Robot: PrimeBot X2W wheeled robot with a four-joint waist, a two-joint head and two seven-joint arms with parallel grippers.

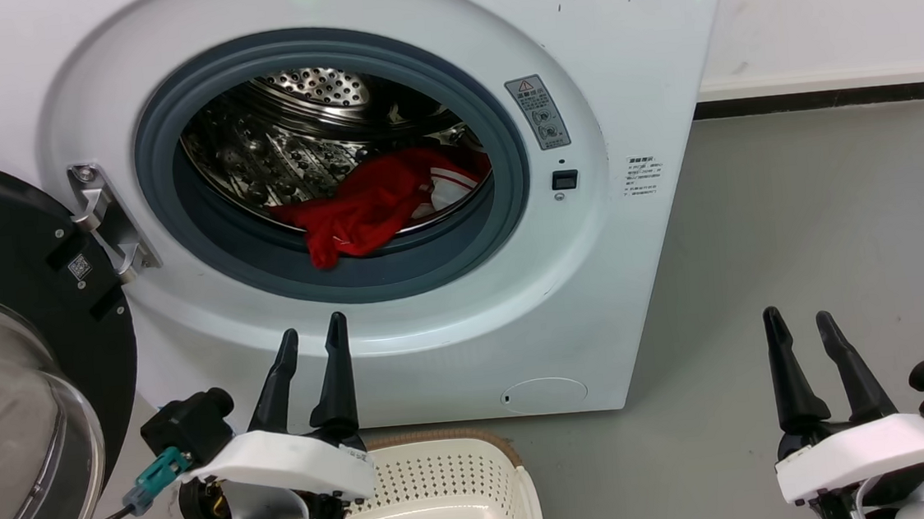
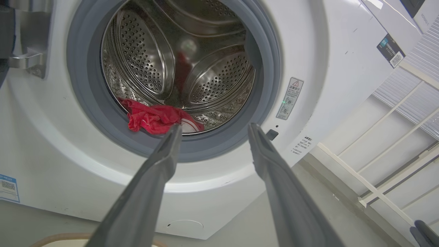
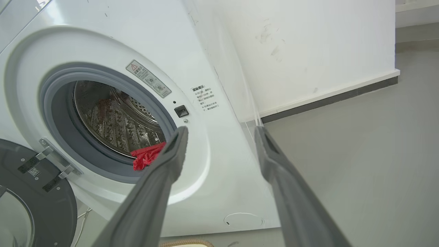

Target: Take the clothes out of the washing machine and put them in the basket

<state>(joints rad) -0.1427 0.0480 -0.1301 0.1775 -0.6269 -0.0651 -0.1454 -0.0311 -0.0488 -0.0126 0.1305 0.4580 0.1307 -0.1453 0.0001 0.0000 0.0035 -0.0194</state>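
In the mouth of the washing machine (image 1: 451, 326), low at the front of the drum (image 1: 297, 149): the clothes (image 1: 375, 204), one crumpled red heap with a white, stripe-trimmed part on its right side. One red fold hangs forward over the drum lip onto the grey rubber seal (image 1: 265, 267). Nothing in the basket (image 1: 451, 439) yet, as far as its visible part shows.

Handling, by my guess:
- Soft, limp, light. Will sag and trail when lifted, not come out as a lump.
- Wet or dry, cannot tell. If wet, heavier and clingier.
- Garments look tangled, so one pull may bring several or leave some behind.
- Best hold: the bunched crest of the heap, for a thick fold. The hanging fold is nearest but thin and could slip out.

Grippers:
- Left gripper (image 1: 314, 325) is below the opening, pointing up at it, jaws parted and empty.
- Right gripper (image 1: 797, 314) is off to the right over bare floor (image 1: 797, 225), jaws parted and empty.

Edges and room:
- The opening is wide. The seal lip and steel drum rim are where trailing cloth may snag.
- The door (image 1: 7, 246) is swung open on the left, its hinge (image 1: 109, 229) at the left of the opening. That side is crowded for the left arm.
- The right side is open floor, well clear.
- The basket sits on the floor against the machine's foot, just below the opening and beside the left gripper. It is a short drop down, provided the cloth clears the seal first.
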